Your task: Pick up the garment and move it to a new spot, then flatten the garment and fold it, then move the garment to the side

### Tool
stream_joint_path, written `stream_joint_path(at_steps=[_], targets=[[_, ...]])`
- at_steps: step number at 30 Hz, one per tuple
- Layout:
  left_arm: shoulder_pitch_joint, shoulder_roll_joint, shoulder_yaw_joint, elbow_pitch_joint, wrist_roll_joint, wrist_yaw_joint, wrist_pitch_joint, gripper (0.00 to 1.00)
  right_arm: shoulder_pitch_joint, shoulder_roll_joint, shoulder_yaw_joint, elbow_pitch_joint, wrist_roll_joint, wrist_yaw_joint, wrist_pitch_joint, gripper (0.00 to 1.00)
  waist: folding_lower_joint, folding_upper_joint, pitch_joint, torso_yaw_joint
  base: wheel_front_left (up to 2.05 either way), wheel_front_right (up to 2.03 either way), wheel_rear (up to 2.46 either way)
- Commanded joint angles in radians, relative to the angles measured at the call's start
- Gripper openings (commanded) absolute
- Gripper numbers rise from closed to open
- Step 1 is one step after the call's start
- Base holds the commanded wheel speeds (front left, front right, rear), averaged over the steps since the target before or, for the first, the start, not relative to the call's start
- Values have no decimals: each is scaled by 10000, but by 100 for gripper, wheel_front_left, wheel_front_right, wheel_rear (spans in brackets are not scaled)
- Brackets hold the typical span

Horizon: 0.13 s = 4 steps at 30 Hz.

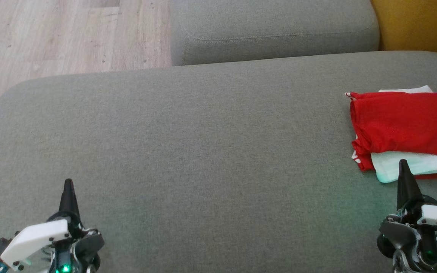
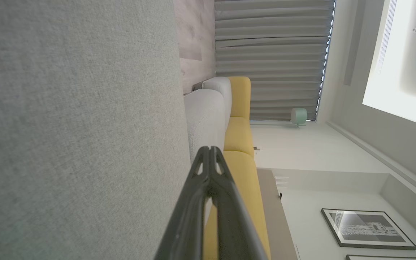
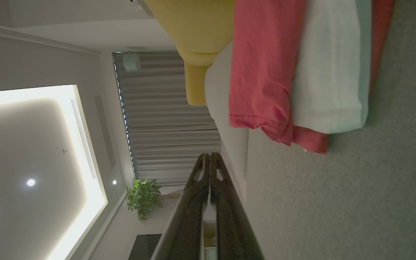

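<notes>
Head view: I see the broad grey woven-fabric sofa cushion (image 1: 203,151) across the frame. The red folded fabric garment (image 1: 404,121) lies at its far right edge. A pale white folded cloth (image 1: 408,167) lies on the garment's near side, and I cannot tell whether it is part of the same piece. The left gripper (image 1: 68,182) sits at lower left, its two dark fingers pressed together with nothing between them, well apart from the garment. The right gripper (image 1: 403,163) sits at lower right, likewise closed and empty. Its tip overlaps the pale cloth's near edge, and I cannot tell whether it touches. A second grey cushion (image 1: 271,26), a light wooden plank floor (image 1: 51,34) and a mustard-yellow upholstered seat (image 1: 419,22) lie beyond.

Left wrist view: the left gripper (image 2: 211,148) shows its fingers meeting at the tip, holding nothing, beside the grey cushion (image 2: 67,126). The yellow seat (image 2: 238,141), grey pleated curtains (image 2: 269,54) and a black-framed picture (image 2: 368,229) appear behind.

Right wrist view: the right gripper (image 3: 209,155) is fully closed and empty. The red garment (image 3: 262,72) and pale cloth (image 3: 327,72) rest on the grey cushion (image 3: 338,198) ahead of the fingertips, apart from them. A green leafy potted plant (image 3: 143,196) stands by the curtains (image 3: 164,119).
</notes>
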Motion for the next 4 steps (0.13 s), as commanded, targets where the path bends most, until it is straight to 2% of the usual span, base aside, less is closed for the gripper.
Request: stream_joint_path(at_steps=[1, 4], targets=[[-245, 81, 355, -368, -55, -71, 71, 0, -543, -87, 178, -317, -7, -7, 54, 0, 0, -1, 0, 0, 0, 0, 0], [-245, 81, 355, -368, -55, -71, 71, 0, -544, -81, 169, -317, -14, -7, 61, 0, 0, -1, 0, 0, 0, 0, 0]])
